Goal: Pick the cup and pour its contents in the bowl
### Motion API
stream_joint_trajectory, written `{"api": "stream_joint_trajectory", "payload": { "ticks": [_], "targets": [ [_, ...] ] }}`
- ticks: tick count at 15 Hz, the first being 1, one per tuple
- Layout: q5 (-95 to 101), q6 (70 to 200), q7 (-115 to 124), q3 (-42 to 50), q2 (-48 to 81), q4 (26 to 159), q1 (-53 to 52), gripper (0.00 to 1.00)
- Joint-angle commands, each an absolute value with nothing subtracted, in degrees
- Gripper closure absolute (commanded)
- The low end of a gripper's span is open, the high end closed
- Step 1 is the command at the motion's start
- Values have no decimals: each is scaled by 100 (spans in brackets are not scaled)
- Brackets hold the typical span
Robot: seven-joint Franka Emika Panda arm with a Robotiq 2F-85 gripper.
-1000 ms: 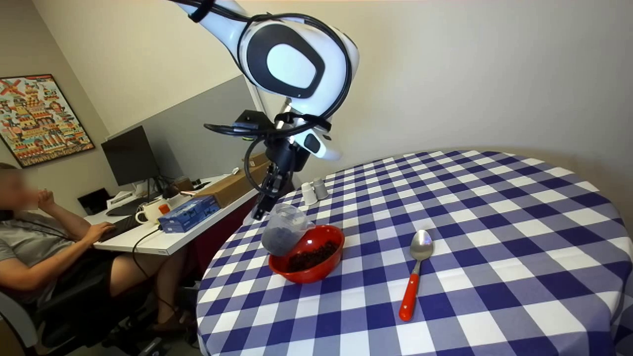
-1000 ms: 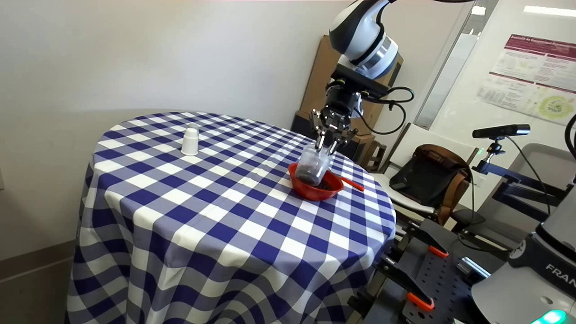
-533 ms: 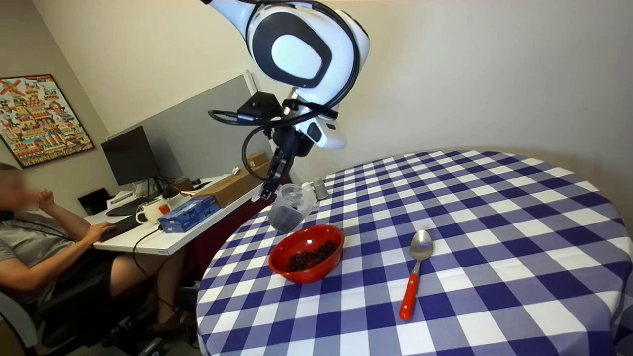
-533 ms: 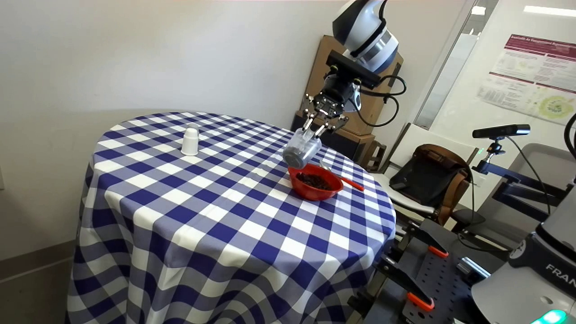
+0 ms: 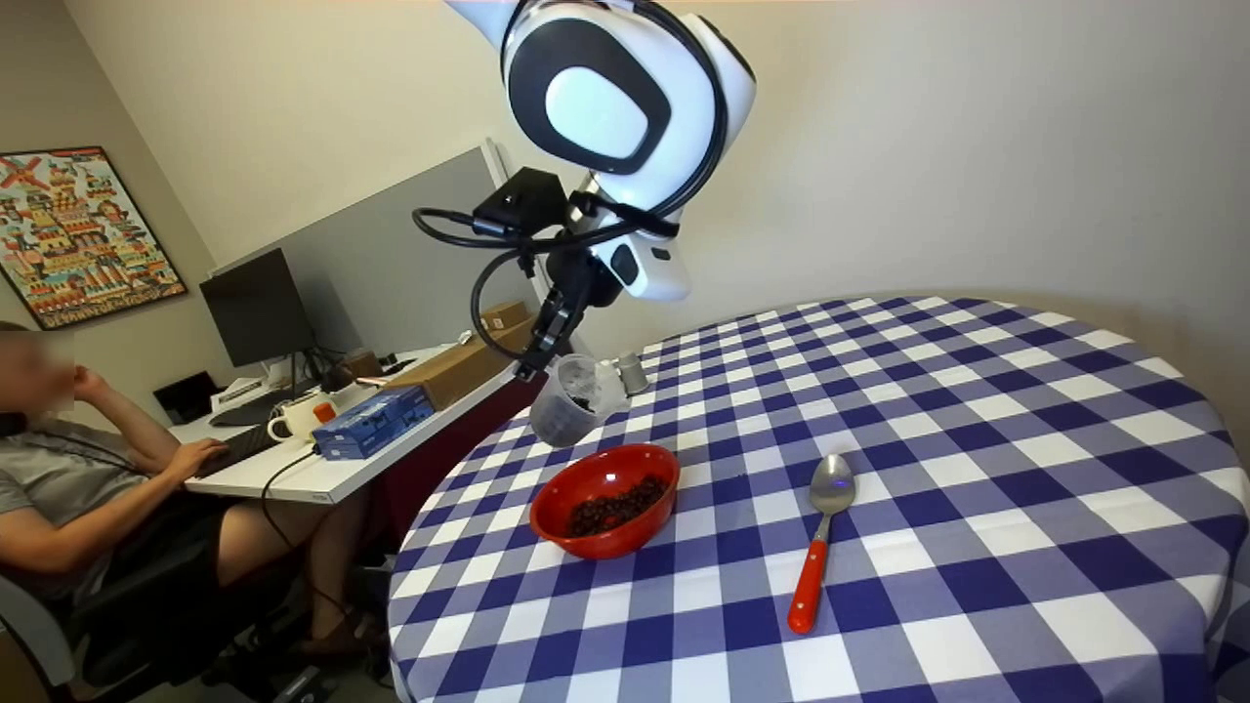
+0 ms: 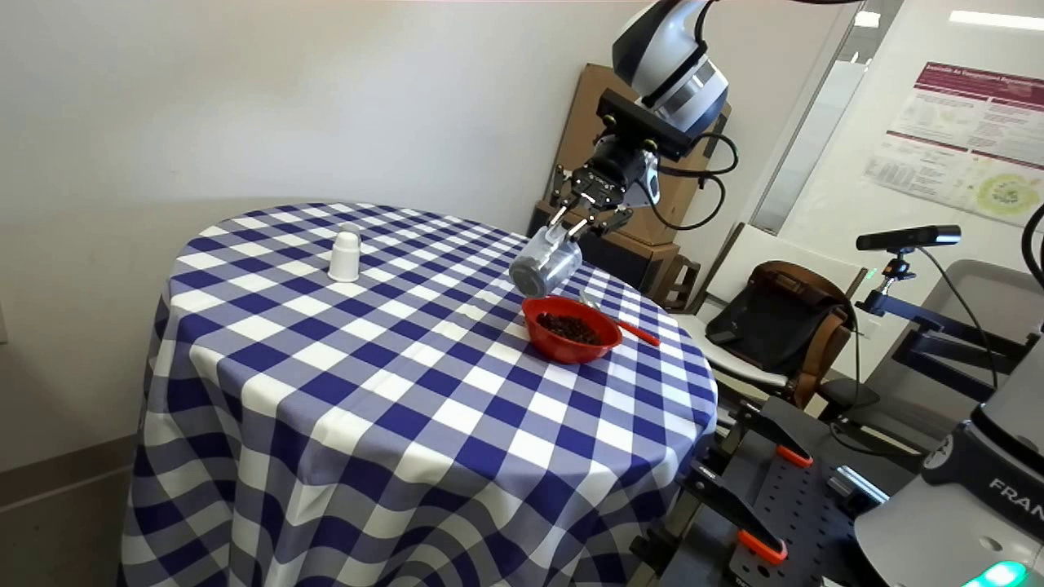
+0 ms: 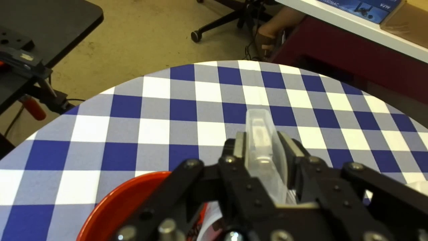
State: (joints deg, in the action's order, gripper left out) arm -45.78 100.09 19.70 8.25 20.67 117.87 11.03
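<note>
The clear cup (image 5: 564,415) is held tilted above the back rim of the red bowl (image 5: 605,544), apart from it. The cup (image 6: 545,265) and bowl (image 6: 571,350) show in both exterior views. A few dark specks show inside the cup. Dark bits lie in the bowl. My gripper (image 5: 537,366) is shut on the cup's handle, which stands between the finger pads (image 7: 265,145) in the wrist view. There, most of the cup's body (image 7: 211,223) is hidden behind the gripper, and the bowl (image 7: 117,201) is partly hidden at the lower left.
A silver spoon (image 5: 812,566) with a red handle lies beside the bowl on the checkered table (image 5: 928,410). Two small shakers (image 5: 633,371) stand behind the cup. A desk with a blue box (image 5: 374,423) is close to the table's edge, and a person sits there.
My gripper has raised the cup up and away from the bowl's inside, mostly in the first half second. The cup has tipped back a little. The bowl and spoon have not moved.
</note>
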Motion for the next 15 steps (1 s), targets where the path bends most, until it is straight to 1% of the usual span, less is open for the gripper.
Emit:
{"api": "stream_joint_trajectory", "payload": {
  "ticks": [1, 10, 11, 15],
  "targets": [
    [-4751, 9715, 1951, 851, 1993, 11921, 1076, 94],
    [-4565, 9500, 1791, 1037, 1736, 12493, 1108, 94],
    [-4592, 9621, 1889, 1014, 1990, 12267, 1053, 74],
    [-4587, 9617, 1880, 1051, 1906, 12386, 1059, 74]
  ]
}}
